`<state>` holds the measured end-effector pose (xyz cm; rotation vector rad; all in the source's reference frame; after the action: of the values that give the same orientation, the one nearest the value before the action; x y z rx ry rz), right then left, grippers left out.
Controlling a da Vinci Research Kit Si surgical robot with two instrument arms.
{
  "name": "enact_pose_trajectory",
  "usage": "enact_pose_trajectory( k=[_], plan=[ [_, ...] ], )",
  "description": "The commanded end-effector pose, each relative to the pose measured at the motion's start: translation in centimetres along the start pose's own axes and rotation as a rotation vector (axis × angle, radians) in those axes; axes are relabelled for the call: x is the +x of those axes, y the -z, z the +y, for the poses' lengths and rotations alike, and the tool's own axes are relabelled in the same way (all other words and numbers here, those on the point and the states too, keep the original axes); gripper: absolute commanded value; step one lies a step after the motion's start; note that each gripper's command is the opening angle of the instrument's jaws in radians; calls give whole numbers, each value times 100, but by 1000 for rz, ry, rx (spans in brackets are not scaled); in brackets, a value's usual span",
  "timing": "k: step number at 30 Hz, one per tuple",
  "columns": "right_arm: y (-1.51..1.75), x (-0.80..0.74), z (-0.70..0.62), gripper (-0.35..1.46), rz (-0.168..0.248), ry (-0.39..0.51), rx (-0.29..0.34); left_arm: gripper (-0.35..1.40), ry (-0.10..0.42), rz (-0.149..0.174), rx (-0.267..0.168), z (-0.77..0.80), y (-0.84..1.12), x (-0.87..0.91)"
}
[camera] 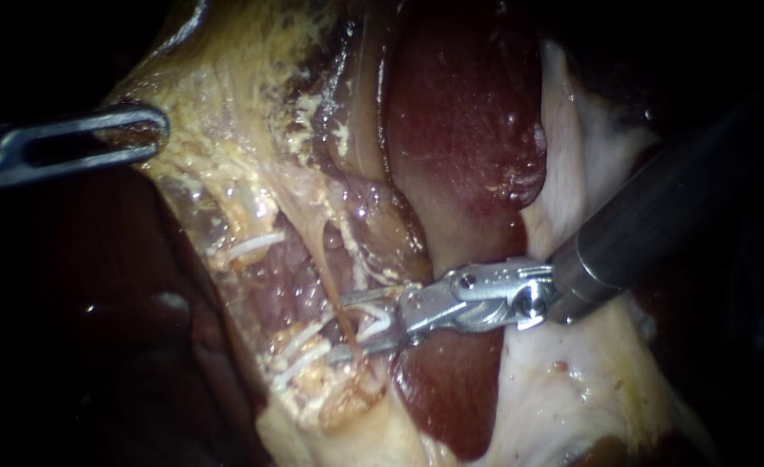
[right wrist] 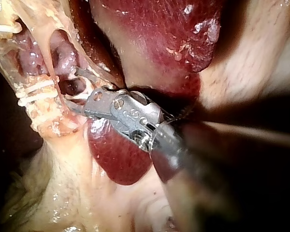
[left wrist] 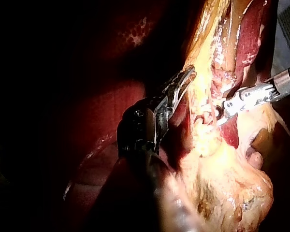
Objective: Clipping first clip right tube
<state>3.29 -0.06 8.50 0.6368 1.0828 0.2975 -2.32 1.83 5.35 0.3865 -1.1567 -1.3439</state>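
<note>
My right instrument (camera: 358, 327) comes in from the right, its jaws open and standing on either side of a thin tan tube (camera: 334, 281), the right tube. A white clip (camera: 377, 324) shows between the jaws at the tube. In the right wrist view the same jaws (right wrist: 81, 99) reach into the gap beside the tube. My left instrument (camera: 153, 134), at the upper left, is shut on the pale yellow gallbladder (camera: 226, 104) and holds it taut. The left wrist view shows those jaws (left wrist: 186, 78) closed on the yellow tissue.
White clips (camera: 300, 356) sit on the left tube, with another one (camera: 252, 246) higher up. Dark red liver (camera: 464, 130) lies behind and under the right instrument's shaft (camera: 658, 220). Pale fatty tissue (camera: 572, 389) fills the lower right.
</note>
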Motion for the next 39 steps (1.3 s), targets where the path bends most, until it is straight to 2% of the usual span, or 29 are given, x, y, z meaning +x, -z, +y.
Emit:
enact_pose_trajectory(
  k=[1, 9, 17, 22, 27, 32, 39],
  plan=[
    [1, 1, 0, 37, 0, 0, 0, -35, 0, 0, 0, 0, 0, 0],
    [18, 16, -2, 40, 15, -9, 4, -35, 0, 0, 0, 0, 1, 0],
    [76, 41, 2, 45, 54, 2, -8, -35, 0, 1, 1, 1, 2, 0],
    [103, 59, -5, 46, 76, 3, -1, -35, 0, -2, 2, 1, 2, -1],
    [109, 71, -12, 46, 104, 3, 6, -35, 0, -2, 2, 1, 2, -1],
    [100, 70, -14, 46, 109, 7, 6, -35, 0, -2, 2, 1, 1, -1],
    [75, 55, -14, 46, 106, 21, 20, -35, 0, -2, 2, 0, 1, 0]
  ],
)
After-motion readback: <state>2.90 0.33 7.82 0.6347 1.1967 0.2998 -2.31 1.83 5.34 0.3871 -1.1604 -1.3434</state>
